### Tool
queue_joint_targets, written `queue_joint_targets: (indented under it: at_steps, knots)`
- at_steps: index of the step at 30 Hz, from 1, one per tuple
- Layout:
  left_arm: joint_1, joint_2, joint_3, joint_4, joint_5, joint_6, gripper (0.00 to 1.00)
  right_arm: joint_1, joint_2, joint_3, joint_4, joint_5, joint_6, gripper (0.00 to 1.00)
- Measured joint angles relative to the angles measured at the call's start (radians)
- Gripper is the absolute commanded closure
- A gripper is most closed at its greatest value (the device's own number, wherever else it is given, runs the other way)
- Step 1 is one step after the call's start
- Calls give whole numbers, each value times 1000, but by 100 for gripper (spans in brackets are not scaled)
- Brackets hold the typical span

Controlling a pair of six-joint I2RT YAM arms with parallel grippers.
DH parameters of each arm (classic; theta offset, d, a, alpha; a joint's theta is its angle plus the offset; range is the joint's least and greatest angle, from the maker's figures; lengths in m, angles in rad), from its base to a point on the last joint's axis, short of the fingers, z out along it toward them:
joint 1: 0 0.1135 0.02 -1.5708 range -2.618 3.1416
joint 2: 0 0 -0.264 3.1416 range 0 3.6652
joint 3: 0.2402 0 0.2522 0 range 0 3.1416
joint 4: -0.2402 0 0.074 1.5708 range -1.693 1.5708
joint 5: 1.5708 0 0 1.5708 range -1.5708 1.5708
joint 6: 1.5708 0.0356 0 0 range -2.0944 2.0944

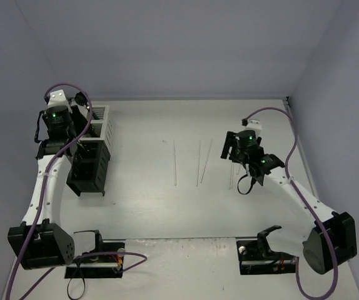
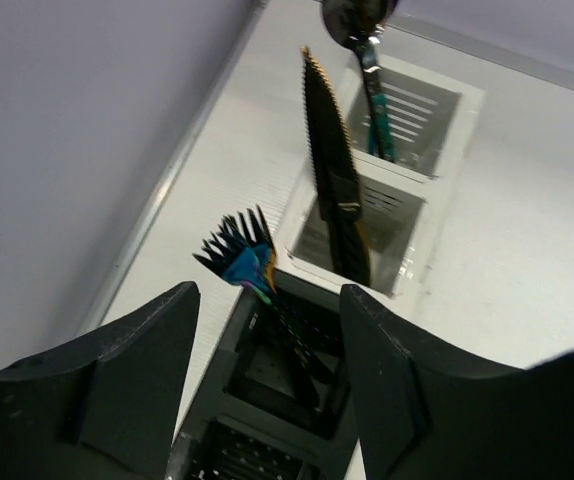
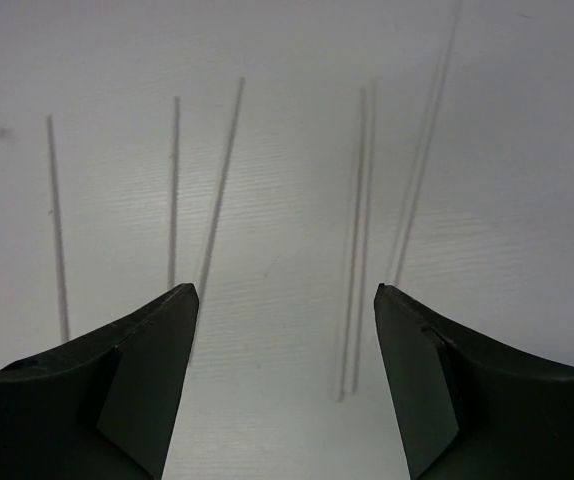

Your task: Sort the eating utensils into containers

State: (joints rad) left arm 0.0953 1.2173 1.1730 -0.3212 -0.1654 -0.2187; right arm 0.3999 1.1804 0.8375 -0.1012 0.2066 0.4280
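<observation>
Left hand [image 2: 269, 292] apart; right hand [image 3: 287, 300] apart over thin pale chopsticks [image 3: 222, 185]: likely light, stiff, slippery; pinch 1 mid-length.

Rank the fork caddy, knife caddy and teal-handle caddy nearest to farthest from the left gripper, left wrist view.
1. Fork caddy, black, right beneath the left gripper.
2. Knife caddy, white, just beyond.
3. Teal-handle caddy, white, farthest back.
</observation>
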Motion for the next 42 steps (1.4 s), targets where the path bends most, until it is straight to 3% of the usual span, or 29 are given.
queue_joint_targets:
  at_steps: [5, 12, 17, 32, 36, 42]
  knots:
    - [-78, -48, 10, -86, 137, -62, 31, -130, 90, 0, -33, -7, 21, 41]
    - [-344, -108, -81, -180, 319, -126, 24, -223, 272, 27, -52, -44, 37, 55]
    - [-449, -130, -153, -228, 341, -159, 22, -251, 410, 97, -48, -69, 26, 68]
    - [-502, -162, -186, -250, 342, -215, 18, -289, 588, 180, -13, -110, 17, 78]
    - [-514, -162, -178, -251, 344, -228, 18, -289, 597, 185, -7, -108, 16, 99]
    - [-528, -162, -140, -253, 368, -248, 18, -289, 598, 187, -2, -106, 5, 100]
